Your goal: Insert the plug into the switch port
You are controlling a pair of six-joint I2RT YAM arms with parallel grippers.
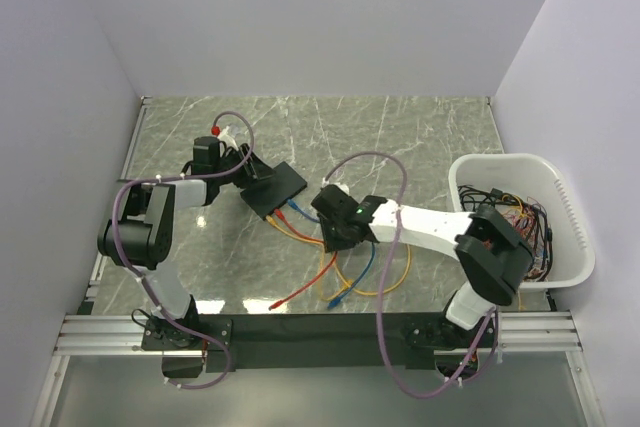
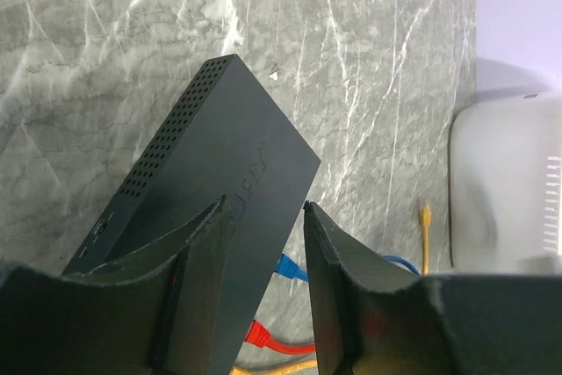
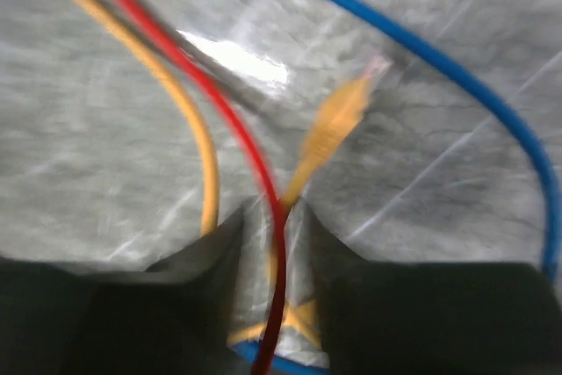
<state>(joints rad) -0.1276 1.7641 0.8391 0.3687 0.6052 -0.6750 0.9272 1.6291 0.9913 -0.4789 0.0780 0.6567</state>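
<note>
We count one switch (image 1: 275, 187), left of table centre. Its long axis runs near-left to far-right. One red plug (image 2: 257, 333) and one blue plug (image 2: 285, 265) sit at its right-facing edge. The left gripper (image 2: 263, 208) is partly spread over it; grip, we cannot tell. The right gripper (image 3: 268, 212) is narrow around the red and yellow cables, with one yellow plug (image 3: 338, 120) just ahead; the view is too blurred to judge a pinch.
</note>
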